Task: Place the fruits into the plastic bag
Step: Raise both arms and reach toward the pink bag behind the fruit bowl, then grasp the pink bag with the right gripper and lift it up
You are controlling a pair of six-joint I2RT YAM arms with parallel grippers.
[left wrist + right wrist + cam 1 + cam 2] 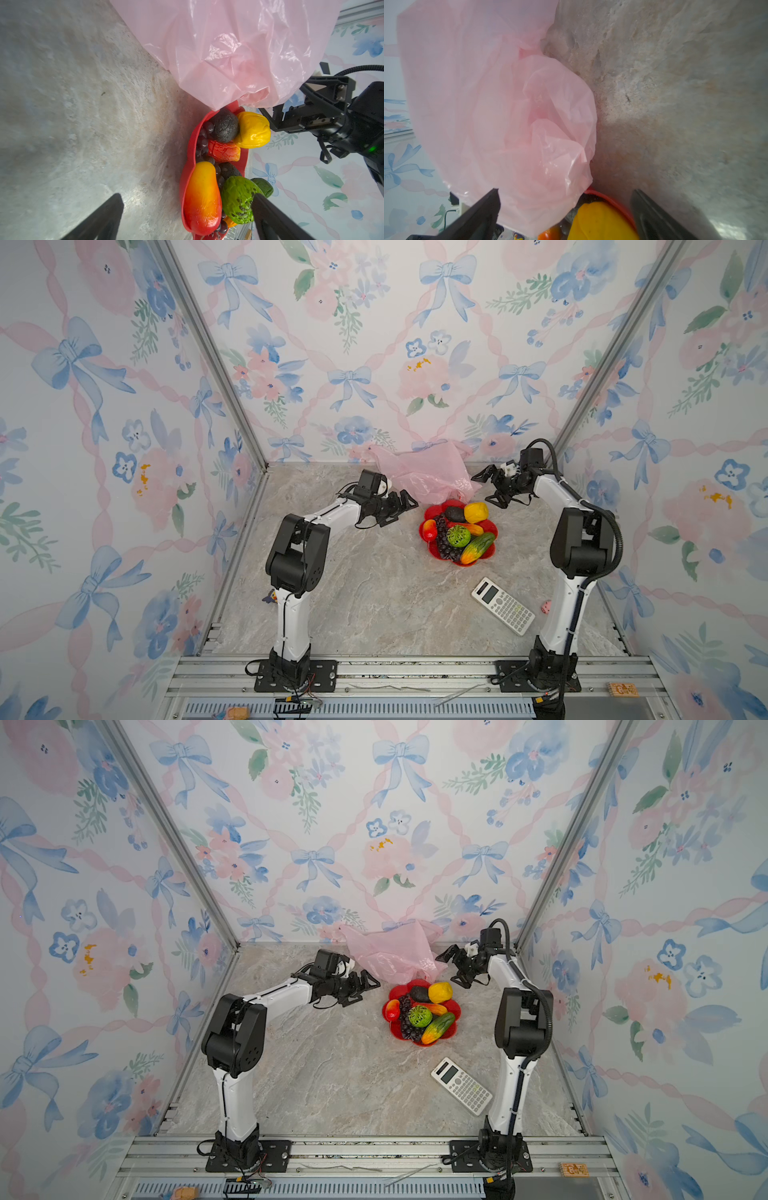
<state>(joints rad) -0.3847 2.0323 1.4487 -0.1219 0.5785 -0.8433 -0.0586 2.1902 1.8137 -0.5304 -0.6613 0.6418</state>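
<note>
**Inspector:** Top views. Arms first.

**Assistant:** In both top views each arm rises from the front rail (415,672), bends at the elbow and reaches toward the back wall. The left gripper (402,511) stands just left of the red plate (491,552), jaws apart and pointing at it. The right gripper (485,489) hangs just right of the plastic bag (424,475), near the plate's back right edge, jaws likewise apart.

**Inspector:** The goods?

**Assistant:** The fruits (419,1016) are heaped on the plate. The lemon (476,512) and avocado (455,514) are at the back and the bumpy green ball (458,536) is in the middle. The grapes (444,540) lie left of it. A red-yellow mango (429,530) sits at the left rim and a green-orange mango (478,548) at the front right. The bag, pale pink and crumpled, lies against the back wall, and its front edge reaches the plate's back rim.

**Inspector:** Room to move?

**Assistant:** Bare table (365,597) lies left of the plate and in front of it. A calculator (503,611) lies front right, well apart from the plate.

**Inspector:** Left wrist view.

**Assistant:** Both fingers (99,218) stand wide apart. The plate is seen edge-on between their lines, red-yellow mango nearest. A fold of the bag comes down over the far rim beside the avocado.

**Inspector:** Right wrist view.

**Assistant:** The fingers (481,212) are spread wide. Crinkled, translucent bag fills one side and bare table the other. The lemon and a strip of red rim show between the fingertips.
</note>
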